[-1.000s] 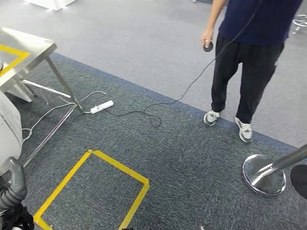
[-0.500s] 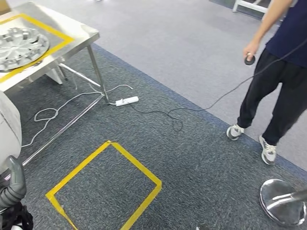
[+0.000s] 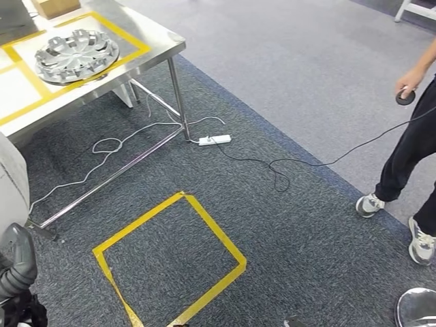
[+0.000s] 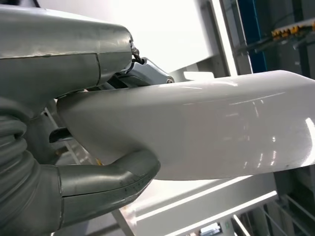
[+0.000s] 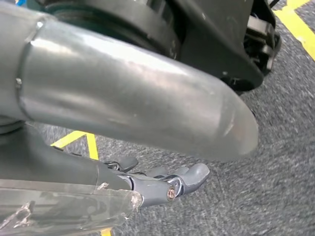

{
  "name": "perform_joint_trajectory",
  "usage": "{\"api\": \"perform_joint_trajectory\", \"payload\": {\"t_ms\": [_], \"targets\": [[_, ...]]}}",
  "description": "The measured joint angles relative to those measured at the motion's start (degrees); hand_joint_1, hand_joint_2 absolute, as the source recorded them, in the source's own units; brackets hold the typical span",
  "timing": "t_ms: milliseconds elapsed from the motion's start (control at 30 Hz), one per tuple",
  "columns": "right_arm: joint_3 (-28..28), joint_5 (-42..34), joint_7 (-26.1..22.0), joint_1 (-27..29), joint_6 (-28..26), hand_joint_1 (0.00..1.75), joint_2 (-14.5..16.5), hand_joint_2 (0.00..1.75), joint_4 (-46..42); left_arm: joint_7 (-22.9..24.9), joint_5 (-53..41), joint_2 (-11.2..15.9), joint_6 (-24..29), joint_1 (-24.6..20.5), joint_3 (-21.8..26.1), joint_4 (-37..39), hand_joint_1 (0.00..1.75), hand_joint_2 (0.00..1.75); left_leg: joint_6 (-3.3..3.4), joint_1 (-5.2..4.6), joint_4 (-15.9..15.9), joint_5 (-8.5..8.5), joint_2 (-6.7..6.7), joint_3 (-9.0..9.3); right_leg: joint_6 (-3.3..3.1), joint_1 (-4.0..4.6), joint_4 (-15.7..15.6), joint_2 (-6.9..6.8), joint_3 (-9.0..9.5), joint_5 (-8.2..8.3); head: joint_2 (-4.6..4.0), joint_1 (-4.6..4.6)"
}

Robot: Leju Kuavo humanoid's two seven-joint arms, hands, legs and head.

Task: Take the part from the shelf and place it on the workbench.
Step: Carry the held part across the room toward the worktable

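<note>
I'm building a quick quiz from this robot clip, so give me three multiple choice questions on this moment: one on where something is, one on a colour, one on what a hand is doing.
1. Where does the silver wheel cover lie?
A. on the carpet
B. on the steel workbench
C. in the person's hand

2. What colour is the tape square on the carpet?
A. yellow
B. red
C. white

3. What is the left hand doing?
A. hanging with nothing in it
B. pressing on the table
C. holding a smooth white part

Answers:
1 B: wheel cover rests on workbench.
2 A: tape square is yellow.
3 C: left hand grips white part.
</note>
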Motion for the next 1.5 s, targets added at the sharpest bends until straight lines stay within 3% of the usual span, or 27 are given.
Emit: {"api": "perform_joint_trajectory", "payload": {"t_ms": [33,100,167,200,267,300,333,400,467,500,567,600,633,700,767,800,833,900,967,1000,1067,1133,1200,1267,1333,1433,1500], "targets": [[0.0,0.0,0.0,-0.1,0.0,0.00,0.0,0.00,0.0,0.0,0.0,0.0,0.0,0.0,0.0,0.0,1.75,1.75,0.05,0.00,-2.5,1.56,0.30,1.47,0.04,0.00,0.0,-0.76,0.05,-0.03,0.00,0.00],[0.0,0.0,0.0,-0.2,0.0,0.00,0.0,0.00,0.0,0.0,0.0,0.0,0.0,0.0,0.0,0.0,1.75,1.75,0.31,-0.24,-10.4,4.66,2.84,5.99,0.34,0.20,0.1,-2.06,0.26,-0.24,0.00,-0.06],[0.0,0.0,0.0,-0.3,0.0,0.00,0.0,0.00,0.0,0.0,0.0,0.0,0.0,-0.1,0.0,0.0,1.75,1.75,1.02,-0.53,-15.2,5.63,4.82,8.54,0.87,0.62,0.1,-3.11,0.40,-0.55,0.00,0.05],[0.0,0.0,0.0,-0.3,0.0,0.00,0.0,0.00,0.0,0.0,-0.1,0.0,0.1,-0.2,0.0,0.0,1.75,1.75,1.40,-0.68,-15.7,5.44,4.77,8.66,1.13,0.81,0.1,-3.68,0.57,-0.69,0.00,0.11],[0.0,0.0,0.0,-0.5,0.0,0.00,0.0,0.00,0.0,0.0,-0.1,0.0,0.2,0.0,0.0,0.0,1.75,1.75,2.16,-0.50,-15.8,5.62,3.28,8.55,1.73,0.77,0.0,-4.06,1.01,-1.01,0.00,0.24],[0.0,0.0,0.0,-0.5,0.0,0.00,0.0,0.00,0.0,0.0,-0.1,0.0,0.2,0.0,0.0,0.0,1.75,1.75,2.46,-0.36,-15.9,5.75,2.59,8.55,2.08,0.67,0.8,-2.92,0.78,-1.68,0.00,0.33],[0.0,0.0,0.0,-0.5,-0.1,0.00,0.0,0.00,0.0,0.0,-0.1,0.0,0.2,0.0,0.0,0.0,1.75,1.75,2.78,-0.17,-15.9,5.90,1.96,8.55,2.41,0.56,2.8,-1.31,-0.04,-2.96,0.00,0.43],[0.0,0.0,0.0,-0.4,0.0,0.00,0.0,0.00,0.0,0.0,-0.1,0.0,0.2,0.0,0.0,0.0,1.75,1.75,3.19,0.00,-15.9,6.04,0.64,8.44,2.75,0.43,10.0,1.72,-3.40,-6.68,0.00,0.63],[0.0,-0.1,-0.2,-0.1,-0.2,0.00,0.0,0.00,0.0,0.1,-0.1,0.0,0.1,0.0,-0.1,0.1,1.75,1.75,3.35,-0.01,-15.9,6.13,-0.94,8.31,2.73,0.43,16.3,2.27,-6.69,-8.71,0.00,0.63],[0.0,-0.2,-0.4,0.0,-0.3,0.00,0.0,0.00,0.0,0.1,0.0,0.0,0.0,0.0,-0.1,0.1,1.75,1.75,3.36,-0.01,-15.9,6.17,-1.79,8.30,2.65,0.42,16.7,2.33,-7.08,-8.05,0.00,0.64],[0.0,-0.4,-1.2,-0.1,-0.6,0.00,-0.1,0.00,0.0,0.2,0.6,0.0,-0.4,-0.2,-0.1,0.2,1.75,1.75,3.22,0.08,-15.9,6.26,-3.51,8.39,2.42,0.28,10.7,3.26,-4.66,-3.95,0.00,0.64],[0.0,-0.4,-1.6,-0.2,-0.7,0.00,-0.2,0.00,0.0,0.2,1.1,0.0,-0.7,-0.3,-0.1,0.3,1.75,1.75,3.03,0.07,-15.8,6.31,-4.28,8.37,2.33,0.12,6.5,4.72,-2.78,-2.10,0.00,0.64],[0.0,-0.4,-1.9,-0.3,-0.8,0.00,-0.2,0.00,0.0,0.2,1.5,0.0,-1.0,-0.6,-0.1,0.3,1.75,1.75,2.76,0.04,-15.8,6.38,-5.01,8.27,2.26,-0.06,3.0,5.96,-1.31,-0.87,0.00,0.61],[0.0,-0.4,-2.1,-0.4,-0.9,0.00,-0.3,0.00,0.0,0.2,1.9,0.0,-1.2,-0.9,-0.1,0.4,1.75,1.75,2.03,0.09,-15.8,6.65,-6.28,7.88,2.02,-0.14,0.3,7.17,0.01,-0.47,0.00,0.57],[0.0,-0.4,-2.2,-0.5,-0.9,0.00,-0.4,0.00,0.0,0.2,1.9,0.0,-1.2,-1.0,-0.1,0.4,1.75,1.75,1.28,0.33,-16.0,6.99,-7.18,7.52,1.40,-0.05,0.1,5.86,0.25,-0.18,0.00,0.58],[0.0,-0.4,-2.3,-0.5,-0.9,0.00,-0.4,0.00,0.0,0.2,1.9,0.0,-1.3,-1.0,-0.1,0.4,1.75,1.75,0.97,0.29,-15.5,6.69,-6.53,7.22,1.01,-0.08,0.0,5.20,0.33,0.03,0.00,0.49],[0.0,-0.4,-2.3,-0.5,-0.9,0.00,-0.4,0.00,0.0,0.2,2.0,0.0,-1.3,-1.1,-0.1,0.5,1.75,1.75,0.73,0.20,-14.1,5.68,-5.14,6.44,0.64,-0.14,-0.2,4.47,0.35,0.21,0.00,0.30],[0.0,-0.4,-2.4,-0.4,-0.9,0.00,-0.4,0.00,0.0,0.2,2.0,0.0,-1.3,-1.4,-0.1,0.6,1.75,1.75,0.32,0.02,-7.5,1.98,-1.61,3.30,0.15,-0.06,-0.4,2.92,0.34,0.27,0.00,-0.07],[0.0,-0.6,-2.4,-0.3,-1.0,0.00,-0.5,0.00,0.0,0.2,2.0,0.0,-1.4,-1.6,-0.2,0.8,1.75,1.75,0.08,0.10,-0.6,-0.78,-0.24,0.04,-0.05,0.09,-0.4,1.24,0.28,0.16,0.00,-0.15],[-0.1,-0.7,-2.4,-0.3,-1.1,0.00,-0.5,0.00,0.0,0.2,2.0,0.0,-1.5,-1.6,-0.2,1.0,1.75,1.75,0.08,0.12,0.4,-0.66,-0.06,-0.35,-0.06,0.13,-0.4,0.43,0.29,0.11,0.00,-0.16],[-0.1,-0.9,-2.4,-0.4,-1.2,0.00,-0.5,0.00,0.0,0.1,2.2,0.0,-1.6,-1.8,-0.2,1.4,1.75,1.75,0.29,0.07,-4.2,2.35,0.67,2.33,0.07,0.16,-0.4,-1.05,0.46,-0.04,0.00,-0.17],[-0.1,-0.8,-2.3,-0.4,-1.4,0.00,-0.6,0.00,0.0,0.0,2.8,0.0,-1.6,-2.3,-0.4,1.8,1.75,1.75,0.83,-0.27,-12.0,5.22,3.33,6.72,0.49,0.44,-0.3,-2.29,0.68,-0.36,0.00,-0.21],[-0.1,-0.8,-1.8,-0.3,-1.9,0.00,-0.7,0.00,-0.1,0.0,3.7,-0.1,-1.7,-2.7,-0.5,2.2,1.75,1.75,1.52,-0.65,-15.6,5.75,4.86,8.59,1.01,0.85,-0.3,-3.39,0.94,-0.70,0.00,-0.08],[-0.2,-1.0,-1.0,-0.1,-2.4,0.00,-1.0,0.00,-0.1,0.0,4.4,-0.2,-2.1,-2.7,-0.6,2.9,1.75,1.75,2.22,-0.64,-16.0,5.75,3.61,8.52,1.54,0.96,-0.5,-4.58,1.34,-0.96,0.00,0.06],[-0.5,-1.2,-0.2,0.1,-2.8,0.00,-1.2,0.00,-0.1,-0.1,4.8,-0.2,-2.7,-2.5,-0.6,3.6,1.75,1.75,2.84,-0.32,-16.2,5.93,2.23,8.56,2.19,0.76,1.1,-3.04,0.92,-2.31,0.00,0.21],[-1.1,-1.6,1.9,0.7,-3.0,0.00,-1.3,0.00,-0.2,-0.2,5.0,-0.4,-3.2,-2.6,-0.7,4.2,1.75,1.75,3.43,-0.03,-16.2,6.05,0.12,8.50,2.76,0.44,11.6,1.58,-3.95,-7.49,0.00,0.61],[-1.6,-1.8,3.2,1.2,-3.0,0.00,-1.3,0.00,-0.1,-0.2,5.0,-0.5,-3.2,-2.6,-0.8,4.5,1.75,1.75,3.49,-0.02,-16.2,6.04,-1.58,8.48,2.83,0.40,16.6,2.28,-6.74,-8.61,0.00,0.66]]}}
